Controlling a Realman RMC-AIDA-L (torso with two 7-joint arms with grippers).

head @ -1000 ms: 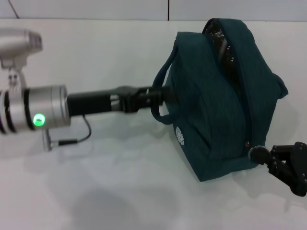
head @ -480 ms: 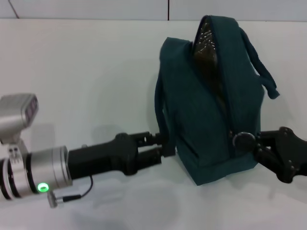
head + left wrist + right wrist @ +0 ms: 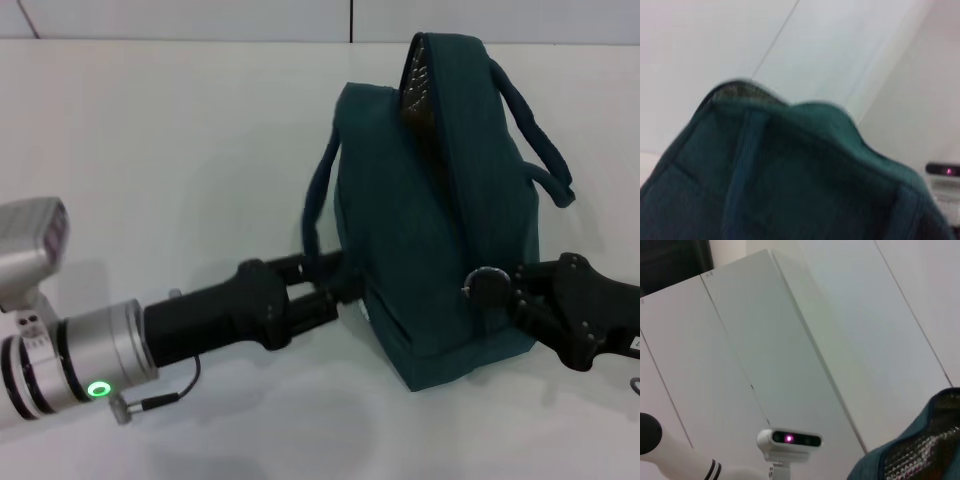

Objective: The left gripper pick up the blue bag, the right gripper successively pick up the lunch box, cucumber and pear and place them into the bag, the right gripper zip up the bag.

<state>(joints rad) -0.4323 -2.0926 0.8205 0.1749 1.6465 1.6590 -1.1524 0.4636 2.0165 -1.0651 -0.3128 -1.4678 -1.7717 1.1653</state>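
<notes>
1. Standing upright near the middle of the white tabletop (image 3: 180, 130), toward its far edge, is the dark blue-green fabric bag (image 3: 440, 230), its top slit showing a silvery quilted lining (image 3: 415, 75).
2. My left gripper (image 3: 345, 285), a black two-fingered claw on a silver arm with a green light, reaches in low from the near left corner, fingers narrowed on the bag's near carry strap (image 3: 318, 205) at its base.
3. My right gripper (image 3: 500, 295), a black claw, is nearly shut at the bag's lower right side.
</notes>
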